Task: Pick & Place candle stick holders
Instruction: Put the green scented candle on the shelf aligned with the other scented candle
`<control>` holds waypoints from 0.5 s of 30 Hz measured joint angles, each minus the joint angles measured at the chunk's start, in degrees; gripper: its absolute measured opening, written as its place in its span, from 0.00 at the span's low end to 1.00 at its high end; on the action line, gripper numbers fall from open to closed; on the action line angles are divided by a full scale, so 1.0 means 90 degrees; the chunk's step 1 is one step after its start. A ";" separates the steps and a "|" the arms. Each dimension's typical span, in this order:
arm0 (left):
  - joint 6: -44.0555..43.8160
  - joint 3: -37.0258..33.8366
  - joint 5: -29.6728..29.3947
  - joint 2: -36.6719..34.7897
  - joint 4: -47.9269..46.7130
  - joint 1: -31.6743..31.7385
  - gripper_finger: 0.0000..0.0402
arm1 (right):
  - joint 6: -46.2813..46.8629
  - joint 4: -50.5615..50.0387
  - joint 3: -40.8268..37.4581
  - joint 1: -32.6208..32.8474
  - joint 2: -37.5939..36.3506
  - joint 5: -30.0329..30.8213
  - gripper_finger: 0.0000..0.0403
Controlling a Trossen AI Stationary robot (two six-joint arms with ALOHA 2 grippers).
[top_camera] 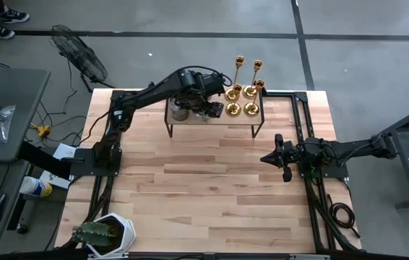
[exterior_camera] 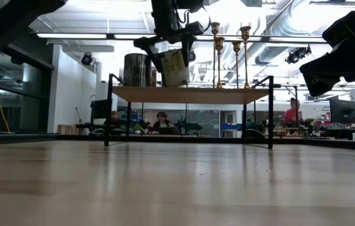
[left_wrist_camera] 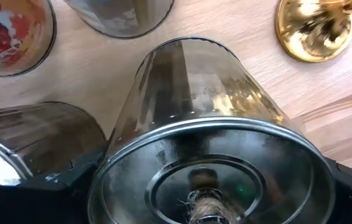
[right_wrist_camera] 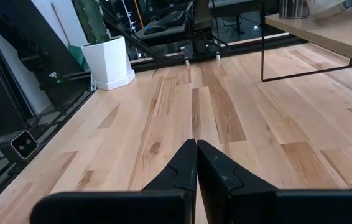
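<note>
left gripper: over the raised wooden shelf at the far side of the table, jaws spread wide around a squat silver-grey holder; one finger lies against each side of its wall.
held holder, attitude: in the low view it hangs tilted and clear of the shelf top, so I judge it gripped and lifted.
held holder, axis: runs straight out from the claw, open mouth toward the wrist, closed base pointing away and down at the shelf.
held holder, look: dull grey tin, smooth, slightly reflective, with a wick-like tuft and a ring inside.
neighbouring tins: another grey holder just beside the claw, one more beyond it, and one with a red printed label off to the side.
gold candlesticks: four, upright on round bases, just beyond the claw toward the right end of the shelf; one base shows close by.
nearer arm: the left, by far.
right gripper: fingers pressed together, holding nothing, waiting well apart above bare table.
</note>
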 joint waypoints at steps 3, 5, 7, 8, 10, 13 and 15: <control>-0.0001 0.0000 -0.0008 0.0000 0.0004 0.0000 0.94 | 0.0000 0.0000 0.0000 -0.0001 0.0000 0.0000 0.01; 0.0000 0.0000 -0.0039 -0.0006 0.0017 0.0000 0.96 | 0.0000 0.0002 -0.0002 -0.0002 0.0000 0.0000 0.01; 0.0014 0.0000 -0.0053 -0.0007 0.0056 0.0000 0.94 | 0.0000 0.0002 0.0000 0.0000 0.0000 0.0000 0.01; 0.0059 0.0000 -0.0057 -0.0007 0.0071 0.0000 0.92 | 0.0000 0.0005 0.0000 -0.0001 0.0000 0.0000 0.01; 0.0146 0.0000 -0.0049 -0.0007 0.0214 0.0000 0.91 | 0.0000 0.0005 -0.0002 -0.0002 0.0000 0.0000 0.01; 0.0143 0.0000 -0.0181 -0.0007 0.0272 -0.0002 0.90 | 0.0000 0.0005 0.0000 -0.0002 0.0000 0.0000 0.01; 0.0124 0.0000 -0.0281 -0.0007 0.0268 -0.0002 0.92 | 0.0000 0.0005 0.0000 -0.0002 0.0000 0.0000 0.01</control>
